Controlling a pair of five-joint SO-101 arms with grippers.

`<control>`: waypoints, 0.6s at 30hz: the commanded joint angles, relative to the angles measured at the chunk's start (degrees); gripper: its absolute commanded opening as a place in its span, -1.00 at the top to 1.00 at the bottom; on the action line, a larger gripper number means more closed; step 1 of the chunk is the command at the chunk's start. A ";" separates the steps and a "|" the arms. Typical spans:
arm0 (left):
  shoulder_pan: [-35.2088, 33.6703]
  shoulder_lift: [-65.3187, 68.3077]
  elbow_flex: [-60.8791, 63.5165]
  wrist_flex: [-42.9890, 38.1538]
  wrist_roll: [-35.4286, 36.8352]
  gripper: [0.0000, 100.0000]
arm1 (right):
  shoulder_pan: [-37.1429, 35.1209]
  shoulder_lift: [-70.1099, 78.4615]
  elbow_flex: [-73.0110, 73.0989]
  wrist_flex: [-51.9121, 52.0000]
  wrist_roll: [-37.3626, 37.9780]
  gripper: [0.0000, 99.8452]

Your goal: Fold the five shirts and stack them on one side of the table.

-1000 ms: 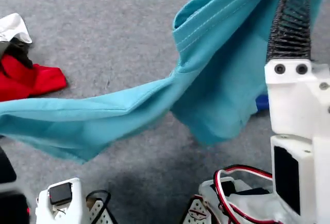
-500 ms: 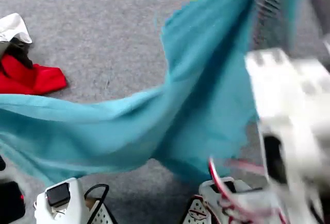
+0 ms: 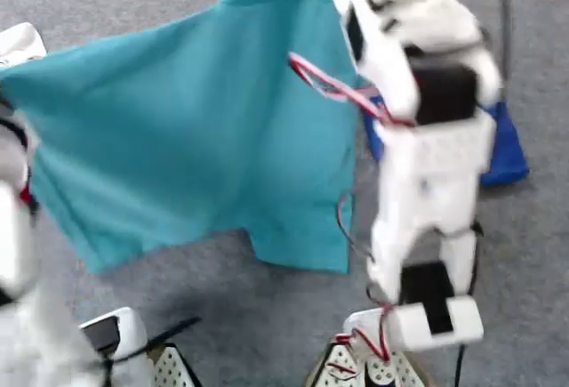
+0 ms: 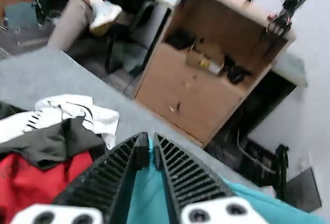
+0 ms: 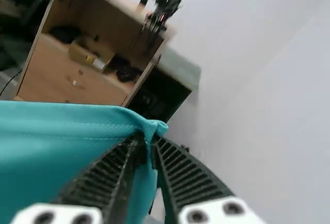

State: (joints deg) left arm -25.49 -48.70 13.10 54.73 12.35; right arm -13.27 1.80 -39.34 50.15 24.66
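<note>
Surface: grey felt-like table (image 3: 222, 316); in the left wrist view you see a wooden cabinet (image 4: 206, 95) standing behind its far edge.
Cabinet contents: you can make out an open upper compartment holding a small box (image 4: 198, 59) with dark items (image 4: 234, 72) beside it; what the dark items are cannot be told. Closed fronts sit below that compartment.
Main item: teal shirt (image 3: 196, 138), lifted off the table and spread wide between the two arms, its lower hem hanging above the near half of the table.
Left gripper (image 4: 151, 149): your fingers are pinched together on an edge of the teal shirt, with teal cloth showing between and below them.
Right gripper (image 5: 147, 141): fingers clamped on a bunched, stitched edge of the teal shirt, raised high with the pale wall behind it.
Pile, left side: white shirt (image 4: 77, 110) on top toward the table's far edge, black garment (image 4: 46, 144) under it, red shirt (image 4: 31, 183) nearest your left gripper; all three touch, crumpled and unfolded.
Right side: blue shirt (image 3: 507, 151) lying on the table behind the right arm and partly hidden by it; you cannot tell whether it is folded.
</note>
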 commanded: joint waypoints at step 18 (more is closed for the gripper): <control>5.10 43.21 -4.66 -35.34 -4.84 0.96 | 2.51 41.36 -23.34 -10.55 -6.68 0.99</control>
State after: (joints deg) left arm -20.48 -5.98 14.86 17.10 8.22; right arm -12.22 41.01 -55.87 37.23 18.59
